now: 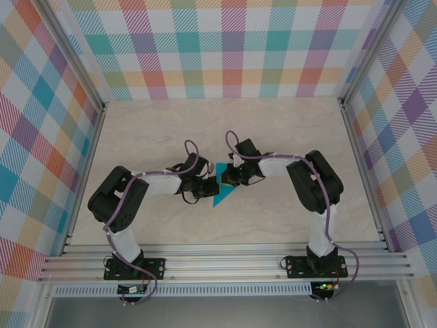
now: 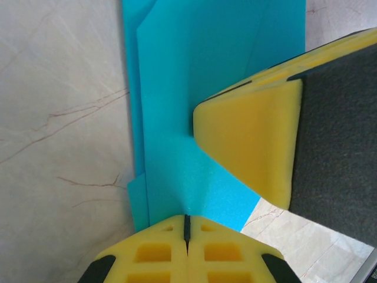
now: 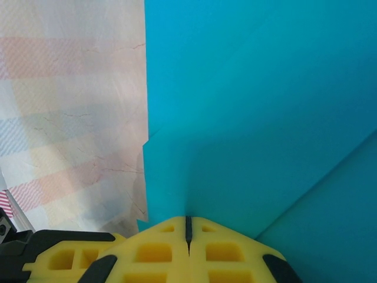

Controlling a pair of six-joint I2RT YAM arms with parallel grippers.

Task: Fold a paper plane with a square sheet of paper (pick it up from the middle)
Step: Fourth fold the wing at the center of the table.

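The teal-blue paper (image 1: 223, 195) is folded into a layered, pointed shape with a straight crease and sits mid-table between both arms. My left gripper (image 1: 207, 186) is shut on the paper's edge; in the left wrist view its jaws (image 2: 187, 220) meet where the paper (image 2: 188, 88) enters. One yellow finger (image 2: 253, 141) of the right gripper presses on the sheet from the right. My right gripper (image 1: 229, 179) is also shut on the paper; in the right wrist view the sheet (image 3: 259, 106) rises from the jaw seam (image 3: 188, 221). The paper's middle is partly hidden by the grippers.
The beige marbled table (image 1: 171, 130) is boxed in by plaid walls (image 1: 225, 48) at the back and both sides, with aluminium posts at the corners. A metal rail (image 1: 225, 263) carrying both arm bases runs along the near edge. Part of the left gripper (image 3: 65, 256) shows beside the right jaws.
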